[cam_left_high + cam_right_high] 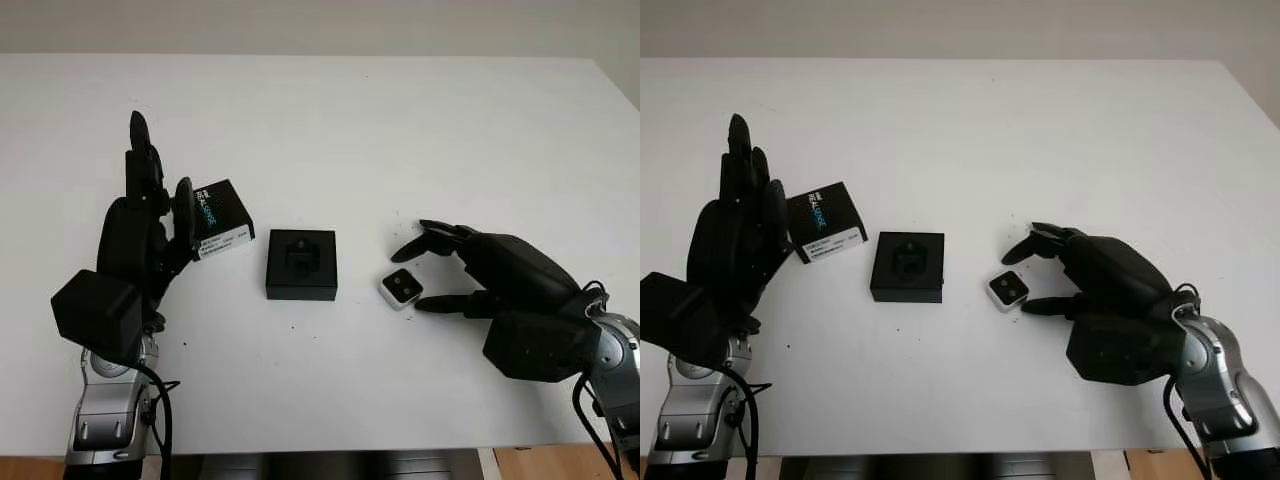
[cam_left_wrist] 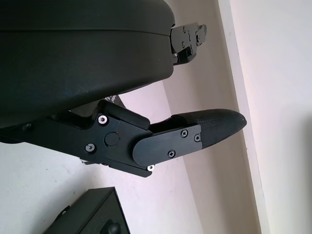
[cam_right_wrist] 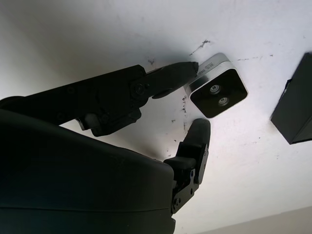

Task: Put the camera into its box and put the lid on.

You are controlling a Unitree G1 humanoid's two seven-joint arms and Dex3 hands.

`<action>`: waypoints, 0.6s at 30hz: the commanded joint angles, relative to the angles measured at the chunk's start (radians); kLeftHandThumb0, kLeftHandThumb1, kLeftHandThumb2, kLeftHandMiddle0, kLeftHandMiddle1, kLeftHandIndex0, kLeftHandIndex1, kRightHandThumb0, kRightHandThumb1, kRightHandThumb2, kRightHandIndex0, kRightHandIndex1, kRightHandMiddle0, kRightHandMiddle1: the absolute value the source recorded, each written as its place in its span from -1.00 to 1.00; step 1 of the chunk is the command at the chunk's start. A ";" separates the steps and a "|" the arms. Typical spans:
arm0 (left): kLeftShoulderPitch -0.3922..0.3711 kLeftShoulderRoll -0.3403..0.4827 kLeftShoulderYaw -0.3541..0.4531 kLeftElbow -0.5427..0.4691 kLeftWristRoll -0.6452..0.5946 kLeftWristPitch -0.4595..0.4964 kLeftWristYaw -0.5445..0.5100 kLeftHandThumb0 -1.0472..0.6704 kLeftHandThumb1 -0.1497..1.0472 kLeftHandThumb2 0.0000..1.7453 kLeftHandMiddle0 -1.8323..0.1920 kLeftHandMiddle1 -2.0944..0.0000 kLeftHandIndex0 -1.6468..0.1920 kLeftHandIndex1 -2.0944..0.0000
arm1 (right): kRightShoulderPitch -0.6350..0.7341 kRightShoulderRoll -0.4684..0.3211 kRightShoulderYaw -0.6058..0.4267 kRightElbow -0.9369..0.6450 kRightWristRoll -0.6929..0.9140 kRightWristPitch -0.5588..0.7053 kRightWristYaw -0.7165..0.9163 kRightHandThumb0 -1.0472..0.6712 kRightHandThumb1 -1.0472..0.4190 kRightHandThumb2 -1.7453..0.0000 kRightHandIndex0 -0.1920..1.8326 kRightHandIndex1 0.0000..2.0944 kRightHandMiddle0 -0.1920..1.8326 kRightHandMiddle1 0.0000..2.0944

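Note:
The small square camera (image 1: 401,288), silver with a black face, lies on the white table (image 1: 400,130) right of the box. The black box (image 1: 302,264) sits open at the table's middle, a moulded insert inside. Its lid (image 1: 222,218), black with a white label, lies tilted to the box's left. My right hand (image 1: 409,281) is open around the camera, a finger on either side. One fingertip (image 3: 191,71) touches the camera's (image 3: 218,87) silver edge; the other fingertip (image 3: 200,127) stays just clear. My left hand (image 1: 160,170) is open, held nearly level beside the lid's left edge.
The table's far edge meets a pale wall at the back. Small dark specks mark the tabletop around the camera. A corner of the box (image 2: 92,214) appears in the left wrist view.

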 commanded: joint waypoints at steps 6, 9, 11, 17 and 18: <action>0.002 0.000 0.005 -0.007 -0.001 -0.014 0.002 -0.63 1.00 -0.26 1.00 1.00 1.00 1.00 | -0.018 -0.002 0.000 0.052 0.078 0.011 0.068 -0.34 -0.89 0.94 -0.75 -0.96 -0.59 -0.37; 0.005 0.002 0.004 -0.013 0.000 -0.007 0.001 -0.62 1.00 -0.25 1.00 1.00 1.00 1.00 | -0.028 0.002 -0.001 0.067 0.106 0.022 0.090 -0.37 -0.89 0.94 -0.76 -0.96 -0.60 -0.40; 0.005 0.002 0.004 -0.014 0.000 -0.005 0.001 -0.62 1.00 -0.25 1.00 1.00 1.00 1.00 | -0.033 0.004 0.000 0.079 0.119 0.020 0.095 -0.37 -0.89 0.94 -0.77 -0.97 -0.60 -0.41; 0.004 0.000 0.004 -0.013 0.000 -0.004 0.003 -0.63 1.00 -0.26 1.00 1.00 1.00 1.00 | -0.045 0.007 0.006 0.112 0.138 0.004 0.101 -0.40 -0.86 0.94 -0.79 -0.96 -0.58 -0.44; 0.005 0.001 0.003 -0.014 0.002 -0.004 0.003 -0.63 1.00 -0.26 1.00 1.00 1.00 1.00 | -0.046 0.010 0.005 0.116 0.147 0.002 0.104 -0.39 -0.86 0.94 -0.80 -0.97 -0.57 -0.45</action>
